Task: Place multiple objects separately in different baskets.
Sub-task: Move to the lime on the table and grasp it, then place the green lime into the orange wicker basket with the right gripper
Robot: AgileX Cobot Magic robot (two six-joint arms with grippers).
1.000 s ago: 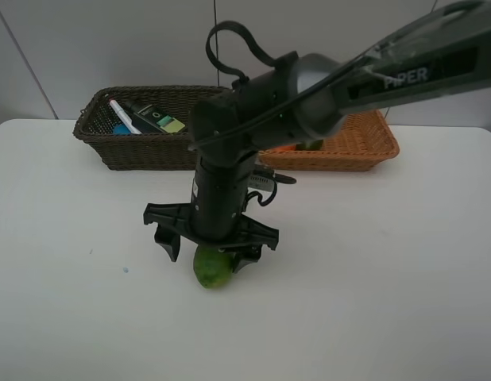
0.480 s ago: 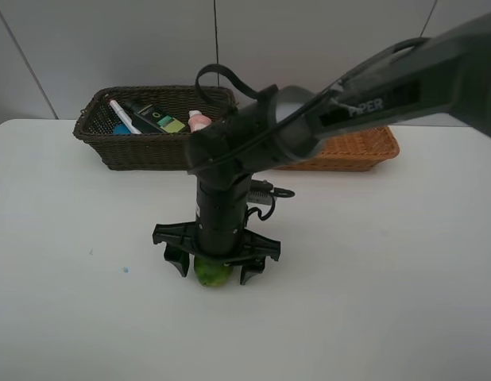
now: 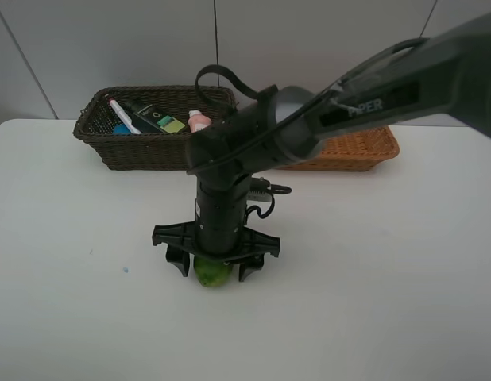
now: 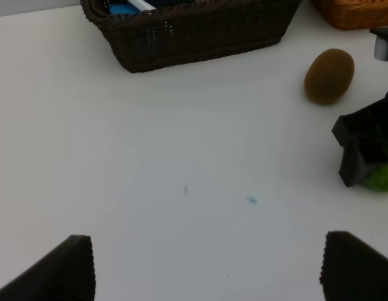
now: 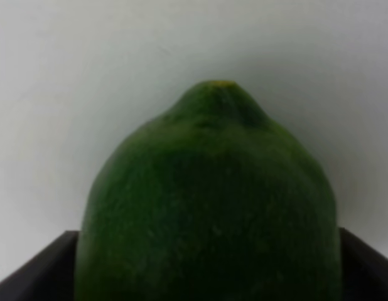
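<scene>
Green fruit [image 3: 213, 274] lies on the table [image 3: 373, 286], well in front of the dark basket [image 3: 150, 139]. Your right gripper [image 3: 214, 267] stands straight down over it, jaws either side; gripped or not, can't tell. Left gripper [image 4: 206, 266] jaws spread, empty. Kiwi [image 4: 329, 76] sits between fruit and basket.

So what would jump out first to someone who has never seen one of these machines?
Probably the big dark arm reaching down at the middle of the white table, its end effector straddling a green oval fruit. Behind it, against the wall, stand a dark brown basket holding a white marker with red cap and a small pink bottle, and a light orange-tan basket to its right. A brown kiwi lies loose on the table.
</scene>
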